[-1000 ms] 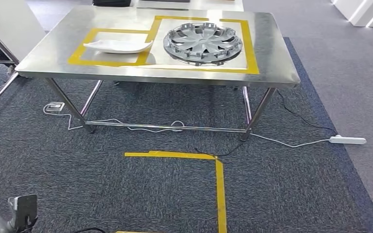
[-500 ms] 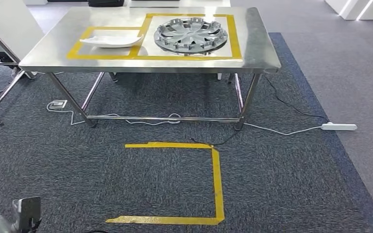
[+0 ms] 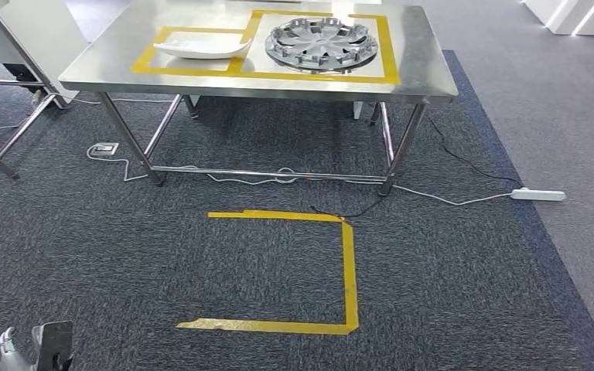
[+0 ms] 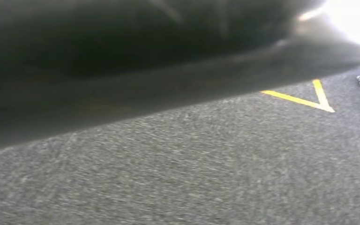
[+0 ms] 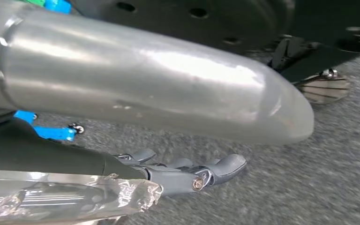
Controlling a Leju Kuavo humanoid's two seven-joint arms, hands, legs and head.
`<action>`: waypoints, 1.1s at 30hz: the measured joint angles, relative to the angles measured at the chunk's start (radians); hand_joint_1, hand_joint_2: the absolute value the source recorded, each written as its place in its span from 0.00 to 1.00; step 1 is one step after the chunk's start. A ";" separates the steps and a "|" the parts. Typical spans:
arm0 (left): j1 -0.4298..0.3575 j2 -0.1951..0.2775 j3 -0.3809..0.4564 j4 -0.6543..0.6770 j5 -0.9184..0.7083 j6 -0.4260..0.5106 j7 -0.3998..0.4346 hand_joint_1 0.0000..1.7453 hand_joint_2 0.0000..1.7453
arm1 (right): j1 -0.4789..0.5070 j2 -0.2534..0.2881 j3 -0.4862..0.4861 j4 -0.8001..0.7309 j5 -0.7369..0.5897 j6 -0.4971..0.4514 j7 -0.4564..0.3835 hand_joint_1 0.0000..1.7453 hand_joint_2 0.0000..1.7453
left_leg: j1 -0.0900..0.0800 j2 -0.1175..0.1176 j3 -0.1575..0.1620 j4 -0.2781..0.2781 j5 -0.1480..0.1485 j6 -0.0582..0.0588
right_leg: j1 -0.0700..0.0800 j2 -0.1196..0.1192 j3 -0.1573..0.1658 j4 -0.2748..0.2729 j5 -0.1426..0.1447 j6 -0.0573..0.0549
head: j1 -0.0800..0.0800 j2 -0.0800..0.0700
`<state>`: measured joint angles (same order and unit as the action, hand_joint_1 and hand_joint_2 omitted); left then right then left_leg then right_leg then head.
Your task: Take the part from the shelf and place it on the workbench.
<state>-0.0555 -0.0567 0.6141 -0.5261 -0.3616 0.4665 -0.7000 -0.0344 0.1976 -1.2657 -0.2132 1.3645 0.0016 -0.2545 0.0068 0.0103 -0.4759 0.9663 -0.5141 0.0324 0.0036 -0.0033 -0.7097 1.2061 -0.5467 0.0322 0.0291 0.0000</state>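
Carpet [image 3: 201, 278] takes up more of the head view than it did a second ago. The bench [image 3: 108, 66] has slid up and away, and the yellow floor tape [image 3: 349, 270] now shows as nearly a whole outline where only a corner showed before. It is the whole picture that has shifted, so the robot's view has moved, most likely because it is backing off; nothing on the bench has been pushed about.

That fits a delivery already made. The wheel cover [image 3: 322, 42], which I take for the part, lies flat on the bench inside the larger taped square. Just beside it, a white dish-shaped piece [image 3: 201, 49] sits in the smaller taped frame. I'd judge the placing done and the robot clearing off, perhaps heading back to the shelf.

Both arms hang low, well apart from the bench. The right hand [image 5: 183, 173] is above the carpet in its wrist view; its fingers [image 5: 225, 166] are stretched out loosely with nothing in them. The left hand [image 3: 15, 352] just peeks into the lower corner of the head view, and I cannot tell how its fingers lie. The wheel cover is far from either hand.
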 joint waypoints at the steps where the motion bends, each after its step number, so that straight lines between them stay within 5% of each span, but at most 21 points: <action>1: 0.000 0.000 0.002 0.005 0.000 0.000 0.000 0.00 0.00 | 0.001 0.000 0.000 0.000 0.000 0.000 0.000 0.00 0.00 | 0.000 0.000 -0.010 0.001 0.008 -0.001 | -0.002 0.000 -0.014 0.053 -0.025 0.002 | 0.000 0.000; 3: 0.001 0.001 0.004 0.013 0.000 0.000 0.000 0.00 0.00 | 0.002 0.000 0.000 0.000 0.000 0.000 0.000 0.00 0.00 | -0.001 0.000 -0.024 0.001 0.020 -0.004 | -0.004 0.000 0.014 0.054 -0.021 0.003 | 0.000 0.000; 6: 0.000 0.001 0.008 0.021 0.000 0.000 0.000 0.00 0.00 | 0.000 0.000 0.000 0.000 0.000 0.000 0.000 0.00 0.00 | -0.002 0.000 -0.033 0.003 0.031 -0.013 | -0.004 0.000 0.158 -0.153 0.042 -0.005 | 0.000 0.000; 8: -0.001 0.002 0.010 0.024 0.000 0.000 0.000 0.00 0.00 | -0.002 0.000 0.000 0.000 0.000 0.000 -0.001 0.00 0.00 | -0.006 0.000 -0.041 0.008 0.034 -0.020 | -0.004 0.001 0.204 -0.229 0.050 -0.012 | -0.001 0.000; 12: -0.003 0.006 0.012 0.028 0.000 0.000 0.000 0.00 0.00 | 0.002 0.000 0.000 0.000 0.000 0.000 0.000 0.00 0.00 | -0.006 0.000 -0.050 0.010 0.043 -0.010 | -0.001 0.001 0.201 -0.237 0.056 -0.016 | -0.002 0.000; 19: -0.003 0.009 0.013 0.033 0.000 0.000 0.000 0.00 0.00 | 0.000 0.000 0.000 0.000 0.000 0.001 0.000 0.00 0.00 | 0.001 0.000 -0.056 0.002 0.058 -0.032 | 0.006 0.001 0.189 -0.231 0.063 -0.030 | -0.002 0.000; 26: -0.003 0.008 0.013 0.037 0.000 0.000 0.000 0.00 0.00 | 0.000 0.000 0.000 0.000 0.000 0.001 0.000 0.00 0.00 | 0.001 0.000 -0.063 0.002 0.062 -0.040 | 0.006 0.001 0.183 -0.229 0.066 -0.035 | -0.002 0.000; 30: 0.004 -0.006 0.005 0.065 -0.051 -0.064 0.087 0.00 0.00 | 0.000 -0.001 0.000 0.001 -0.001 -0.002 -0.004 0.00 0.00 | 0.002 -0.005 -0.056 -0.022 0.077 -0.017 | 0.001 -0.005 0.185 -0.239 0.071 -0.019 | -0.002 0.000; 33: 0.030 -0.050 -0.026 0.145 -0.135 -0.156 0.280 0.00 0.00 | -0.001 -0.008 0.000 0.000 -0.003 -0.004 -0.009 0.00 0.00 | 0.010 -0.011 -0.044 -0.060 0.101 -0.010 | -0.004 0.000 0.141 -0.139 -0.006 -0.001 | 0.003 0.000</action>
<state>-0.0256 -0.1066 0.5884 -0.3814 -0.4962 0.3101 -0.4197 -0.0352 0.1900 -1.2657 -0.2129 1.3618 -0.0024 -0.2638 0.0166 -0.0004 -0.5204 0.9066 -0.4127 0.0223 -0.0004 -0.0029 -0.5683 1.0670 -0.5526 0.0312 0.0322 0.0000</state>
